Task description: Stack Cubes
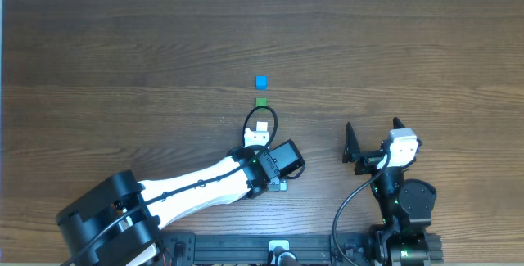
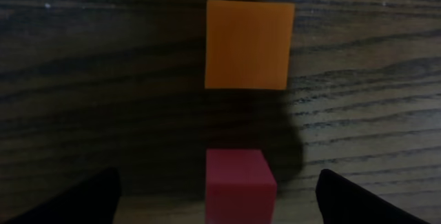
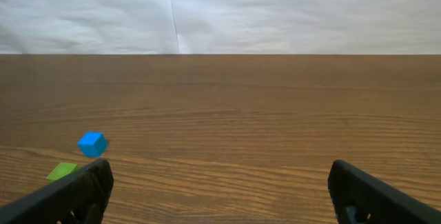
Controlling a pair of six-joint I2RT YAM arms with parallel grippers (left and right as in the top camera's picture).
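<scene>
Left gripper (image 2: 218, 189) held low over the table (image 2: 83, 79), fingers spread wide. Red cube (image 2: 240, 182) is seen between them, ungripped, with the orange cube (image 2: 249, 43) just beyond it. Right gripper (image 3: 220, 177) is likewise parted, nothing held. Blue cube (image 3: 92, 143) and green cube (image 3: 62, 171) are noted ahead, to its left.

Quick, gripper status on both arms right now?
Left gripper: open around the red cube, not gripping it.
Right gripper: open, holding nothing.
</scene>
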